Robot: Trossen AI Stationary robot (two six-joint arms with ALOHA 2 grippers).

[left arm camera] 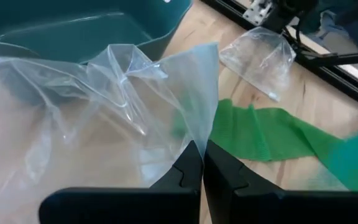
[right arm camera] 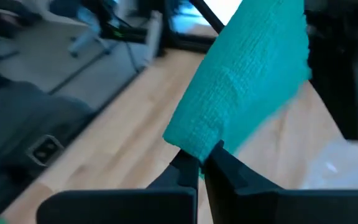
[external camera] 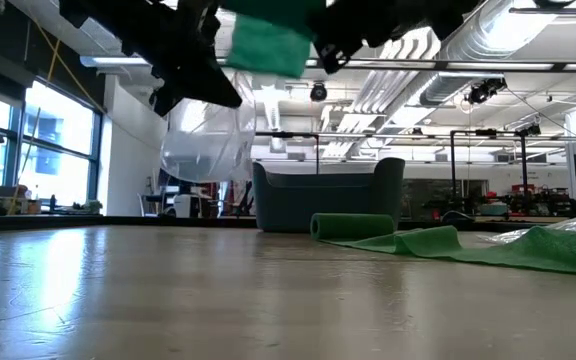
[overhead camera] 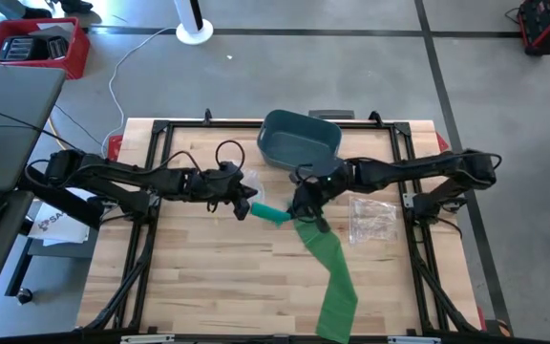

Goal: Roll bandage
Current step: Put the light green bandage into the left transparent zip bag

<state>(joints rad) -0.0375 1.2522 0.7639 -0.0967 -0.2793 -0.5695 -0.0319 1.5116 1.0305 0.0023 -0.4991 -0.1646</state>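
**Thin pinches, loose tail: where the roll could come undone**

High view: taking the teal bin (overhead camera: 300, 137) as landmark, the left gripper (overhead camera: 243, 204) and right gripper (overhead camera: 303, 204) meet just in front of it, with a separate teal bandage (overhead camera: 273, 215) between them. The green bandage's unrolled tail runs away from the bin to the table's (overhead camera: 208, 277) front edge. A clear bag (overhead camera: 372, 220) lies to the right of the grippers. If the tail is pulled, it could drag and loosen the roll.

Low view: the teal bandage hangs lifted above the bin, while the green one's rolled part and loose strip lie on the table in front of it. Any slip would drop the lifted bandage.

Left wrist view: the left fingers (left arm camera: 185, 171) are closed on a clear plastic bag (left arm camera: 98, 106), the bin behind it. The film looks slippery, so that pinch may give.

Right wrist view: the right fingers (right arm camera: 188, 168) are clamped on the very edge of the teal bandage; so little cloth could tear free.
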